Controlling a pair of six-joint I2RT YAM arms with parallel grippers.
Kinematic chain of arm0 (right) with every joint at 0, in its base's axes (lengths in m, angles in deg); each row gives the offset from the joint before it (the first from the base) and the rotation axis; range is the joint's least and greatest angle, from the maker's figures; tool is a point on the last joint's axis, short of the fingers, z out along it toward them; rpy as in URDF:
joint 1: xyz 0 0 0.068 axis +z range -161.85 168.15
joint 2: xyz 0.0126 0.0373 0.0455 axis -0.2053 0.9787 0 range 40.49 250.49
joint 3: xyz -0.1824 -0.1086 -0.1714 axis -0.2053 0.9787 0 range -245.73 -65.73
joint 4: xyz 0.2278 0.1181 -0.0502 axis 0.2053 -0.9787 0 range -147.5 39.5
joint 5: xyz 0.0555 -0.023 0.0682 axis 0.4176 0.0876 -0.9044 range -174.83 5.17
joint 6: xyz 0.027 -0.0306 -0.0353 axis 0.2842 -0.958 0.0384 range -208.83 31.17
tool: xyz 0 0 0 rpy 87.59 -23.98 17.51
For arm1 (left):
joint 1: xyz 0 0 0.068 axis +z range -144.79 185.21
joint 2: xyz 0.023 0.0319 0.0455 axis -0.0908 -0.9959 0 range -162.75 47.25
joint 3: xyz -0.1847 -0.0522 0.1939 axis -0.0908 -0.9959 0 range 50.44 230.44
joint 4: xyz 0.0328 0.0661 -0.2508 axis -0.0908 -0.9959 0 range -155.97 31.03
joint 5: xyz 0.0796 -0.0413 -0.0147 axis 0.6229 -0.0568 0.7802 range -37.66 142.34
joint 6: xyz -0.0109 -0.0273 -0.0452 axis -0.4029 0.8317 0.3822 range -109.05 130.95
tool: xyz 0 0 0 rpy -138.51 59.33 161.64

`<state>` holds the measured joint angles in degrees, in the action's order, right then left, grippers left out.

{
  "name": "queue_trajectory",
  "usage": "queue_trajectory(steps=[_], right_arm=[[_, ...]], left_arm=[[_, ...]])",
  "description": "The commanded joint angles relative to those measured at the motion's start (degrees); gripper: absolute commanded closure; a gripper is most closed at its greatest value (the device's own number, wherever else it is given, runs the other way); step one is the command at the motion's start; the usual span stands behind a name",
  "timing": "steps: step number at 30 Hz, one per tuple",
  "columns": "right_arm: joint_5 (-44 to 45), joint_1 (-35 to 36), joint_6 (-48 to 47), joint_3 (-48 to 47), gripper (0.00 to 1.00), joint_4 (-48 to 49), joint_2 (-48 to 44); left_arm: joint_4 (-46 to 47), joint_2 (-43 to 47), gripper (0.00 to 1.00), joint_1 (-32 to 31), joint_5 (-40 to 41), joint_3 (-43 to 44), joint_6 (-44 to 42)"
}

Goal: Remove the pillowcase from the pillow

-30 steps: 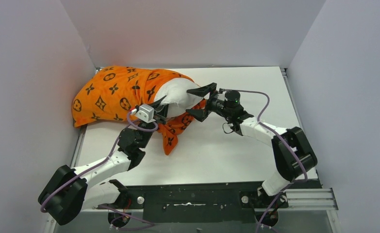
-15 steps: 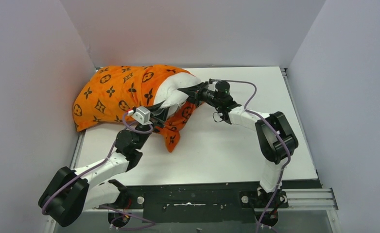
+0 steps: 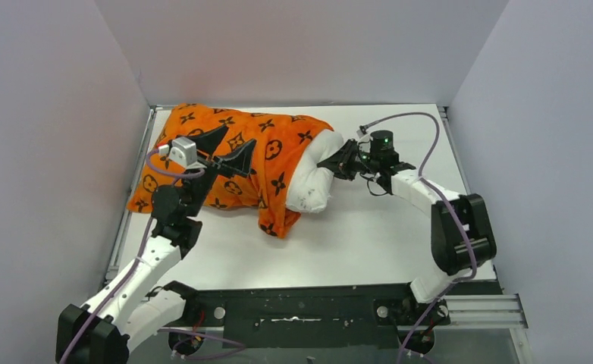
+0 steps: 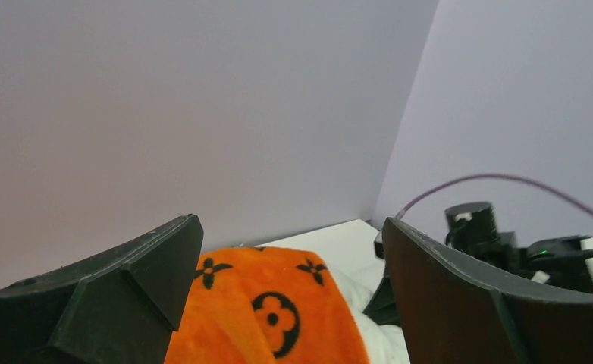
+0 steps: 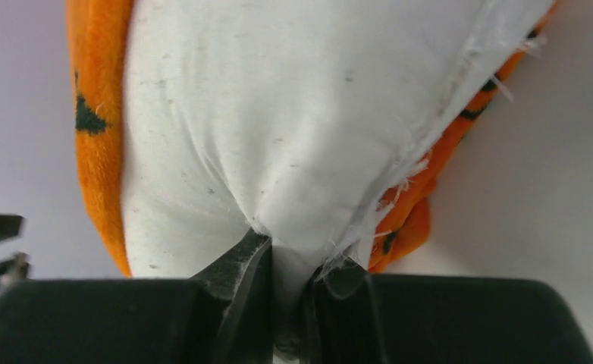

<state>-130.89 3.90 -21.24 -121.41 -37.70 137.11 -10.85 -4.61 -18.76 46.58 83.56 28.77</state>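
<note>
Toward the back left of the desk [image 3: 369,235] lies the pillowcase [image 3: 233,163], bright orange plush, covering most of the pillow [image 3: 312,178]. The pillow's white end bulges out of the opening on the side facing the right arm.

We have the right end effector [image 3: 337,161] clenched on that bare end. Its wrist view shows the two fingers pinching a tuck of white fabric, with creases running into the pinch. We judge this grip to be the anchor: it takes the pillow alone, clear of the orange hem on either side, so the stuffing can be held or drawn out while the cover is worked the other way.

Our left end effector [image 3: 221,150] hangs over the middle of the pillowcase with its jaws spread wide, grasping nothing. From its own camera the orange cloth sits low between the fingers, apart from them. We read that placement as lining up for a hold on the cover farther from the opening, so the two arms can pull against each other. The cover is not yet off, and most of the pillow remains inside.

As for writing, we can read none. The pillowcase carries only black flower, diamond and circled-flower motifs, with no legible letters, label or tag in any view.
</note>
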Motion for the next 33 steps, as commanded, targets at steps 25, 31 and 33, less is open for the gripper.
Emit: queue_trajectory(steps=[25,31,33], right_arm=[[13.0,5.9,-40.8,-16.5,1.0,-40.1,-16.1],[10.0,-0.9,-42.8,-15.5,1.0,-43.5,-19.7],[6.1,-6.8,-43.2,-13.8,1.0,-44.0,-21.9]], left_arm=[[-13.8,-37.8,1.0,-0.2,-15.2,20.0,-1.8],[-7.8,-37.5,1.0,4.9,-11.3,17.2,3.8],[-8.4,-36.7,1.0,7.4,-9.5,16.7,4.0]])
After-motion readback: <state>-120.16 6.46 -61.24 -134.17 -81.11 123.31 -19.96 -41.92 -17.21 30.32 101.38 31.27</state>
